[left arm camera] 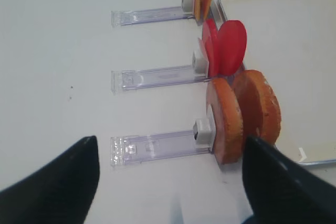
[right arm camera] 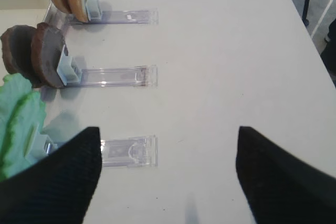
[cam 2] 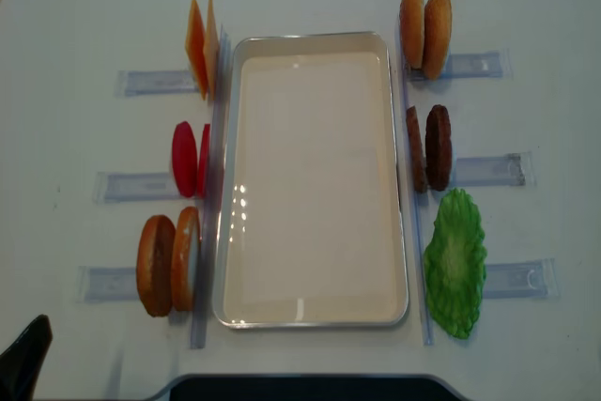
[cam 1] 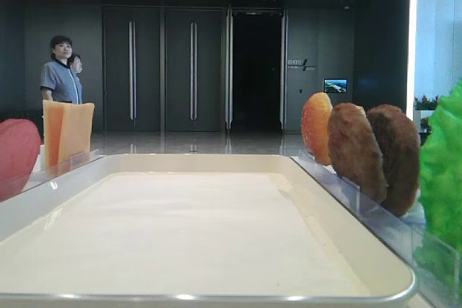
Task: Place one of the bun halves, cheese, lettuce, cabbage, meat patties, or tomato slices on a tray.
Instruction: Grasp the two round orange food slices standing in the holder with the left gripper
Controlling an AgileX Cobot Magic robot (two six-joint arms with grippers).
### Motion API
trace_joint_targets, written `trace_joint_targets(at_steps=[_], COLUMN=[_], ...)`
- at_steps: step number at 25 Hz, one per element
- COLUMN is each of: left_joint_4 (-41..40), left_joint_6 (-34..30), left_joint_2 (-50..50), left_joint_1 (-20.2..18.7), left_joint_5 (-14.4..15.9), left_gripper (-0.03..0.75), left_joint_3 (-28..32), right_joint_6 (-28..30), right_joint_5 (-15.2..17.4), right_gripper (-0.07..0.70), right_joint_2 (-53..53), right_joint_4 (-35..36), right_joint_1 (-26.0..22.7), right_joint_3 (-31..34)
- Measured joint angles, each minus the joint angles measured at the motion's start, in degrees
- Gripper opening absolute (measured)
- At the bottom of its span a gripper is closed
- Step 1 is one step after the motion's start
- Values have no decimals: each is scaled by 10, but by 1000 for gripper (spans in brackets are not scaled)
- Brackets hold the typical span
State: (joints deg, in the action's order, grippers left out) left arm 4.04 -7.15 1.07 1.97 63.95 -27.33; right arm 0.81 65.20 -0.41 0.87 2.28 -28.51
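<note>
The cream tray (cam 2: 310, 185) lies empty mid-table, with food standing upright in clear holders on both sides. On its left are cheese (cam 2: 202, 44), tomato slices (cam 2: 191, 159) and bun halves (cam 2: 169, 263). On its right are more bun halves (cam 2: 424, 21), two meat patties (cam 2: 429, 147) and lettuce (cam 2: 455, 260). My left gripper (left arm camera: 170, 182) is open above the table. The near bun halves (left arm camera: 241, 114) sit just ahead of its right finger (left arm camera: 283, 182). My right gripper (right arm camera: 168, 177) is open and empty, with the lettuce (right arm camera: 18, 119) beside its left finger (right arm camera: 52, 182). No cabbage shows.
Clear plastic rails (left arm camera: 157, 148) run outward from each food holder across the white table (right arm camera: 220, 51). The table's right edge (right arm camera: 307, 24) is near the right arm. Two people (cam 1: 61, 70) stand far behind, in the dark hall.
</note>
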Motion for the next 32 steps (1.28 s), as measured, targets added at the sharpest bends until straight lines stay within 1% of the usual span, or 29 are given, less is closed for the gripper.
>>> trace_joint_targets(at_steps=[6, 10, 12, 17, 18, 23, 32], left_joint_4=[0, 0, 0, -11, -14, -22, -21], left_joint_6=[2, 21, 29, 34, 37, 57, 64], left_joint_2=[0, -1, -13, -88, -102, -192, -368], left_joint_1=[0, 0, 0, 0, 0, 0, 0], left_joint_5=[0, 0, 13, 72, 78, 82, 82], left_gripper=[632, 631, 629, 616, 613, 612, 609], left_joint_3=[0, 0, -6, -51, -62, -113, -190], right_joint_6=[0, 0, 0, 0, 0, 0, 0], right_joint_5=[0, 0, 0, 0, 0, 0, 0], right_gripper=[534, 534, 534, 534, 534, 534, 534], right_joint_2=[0, 0, 0, 0, 0, 0, 0], right_joint_4=[0, 0, 0, 0, 0, 0, 0], right_joint_1=[0, 0, 0, 0, 0, 0, 0], right_joint_3=[0, 0, 0, 0, 0, 0, 0])
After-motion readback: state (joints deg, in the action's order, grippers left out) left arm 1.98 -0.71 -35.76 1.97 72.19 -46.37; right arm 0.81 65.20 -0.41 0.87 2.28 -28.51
